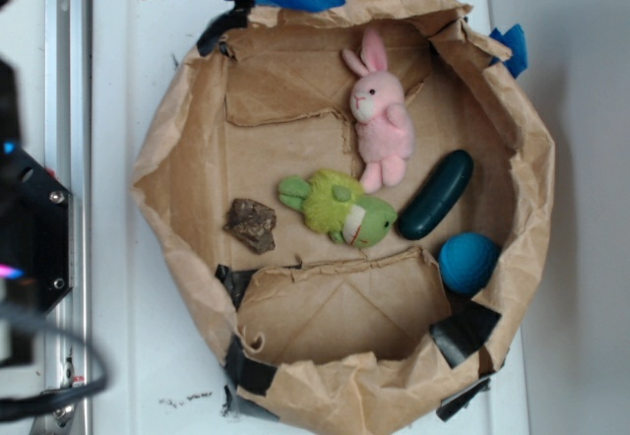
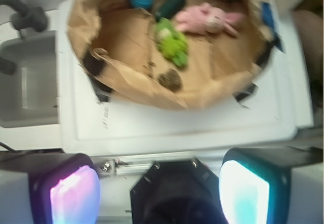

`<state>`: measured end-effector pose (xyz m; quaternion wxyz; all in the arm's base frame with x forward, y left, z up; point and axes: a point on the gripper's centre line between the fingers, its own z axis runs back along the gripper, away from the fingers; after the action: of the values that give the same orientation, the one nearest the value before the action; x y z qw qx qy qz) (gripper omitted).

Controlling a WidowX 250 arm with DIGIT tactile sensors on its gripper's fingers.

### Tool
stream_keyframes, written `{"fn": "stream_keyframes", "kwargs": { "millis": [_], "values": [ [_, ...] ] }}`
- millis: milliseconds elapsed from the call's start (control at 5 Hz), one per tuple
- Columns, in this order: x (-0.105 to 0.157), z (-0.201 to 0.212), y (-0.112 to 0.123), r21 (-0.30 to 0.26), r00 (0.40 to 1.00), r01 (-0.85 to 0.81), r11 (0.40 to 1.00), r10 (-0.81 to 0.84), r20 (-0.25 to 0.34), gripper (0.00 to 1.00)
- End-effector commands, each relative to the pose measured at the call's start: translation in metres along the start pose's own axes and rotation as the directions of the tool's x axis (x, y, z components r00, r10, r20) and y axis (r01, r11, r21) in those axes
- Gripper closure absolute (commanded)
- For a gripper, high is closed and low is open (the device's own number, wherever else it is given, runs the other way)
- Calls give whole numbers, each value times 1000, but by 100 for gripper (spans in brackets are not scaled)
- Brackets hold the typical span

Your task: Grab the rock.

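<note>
The rock (image 1: 253, 224) lies on the floor of the brown paper basin (image 1: 157, 189), at about 9 o'clock from the middle in the exterior view, close to the left wall. Just beside it, toward 3 o'clock, is the green plush toy (image 1: 340, 209), apart from it by a narrow strip of paper. Farther to that side are the dark green oblong (image 1: 436, 195) and the blue ball (image 1: 468, 262), and the pink rabbit (image 1: 381, 115) lies toward 12 o'clock.

The basin stands on the white bench (image 1: 138, 337). In the wrist view the gripper (image 2: 159, 191) is well apart from the basin, outside its near rim; its two lit pads stand wide apart and nothing is between them.

I judge the step in hand is the very beginning: the approach is not yet made. The next move calls for travelling over the rim toward the rock, then going down with the jaws on both sides of it, clear of the green toy and the paper wall.
</note>
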<state>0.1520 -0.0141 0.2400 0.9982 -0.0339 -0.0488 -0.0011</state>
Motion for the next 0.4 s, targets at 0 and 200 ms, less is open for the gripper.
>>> {"fn": "stream_keyframes", "kwargs": {
  "millis": [0,200],
  "values": [
    [55,-23,12,-10,996,74,997,-73,49,0],
    [82,-75,20,37,982,185,982,-186,20,0]
  ]
}}
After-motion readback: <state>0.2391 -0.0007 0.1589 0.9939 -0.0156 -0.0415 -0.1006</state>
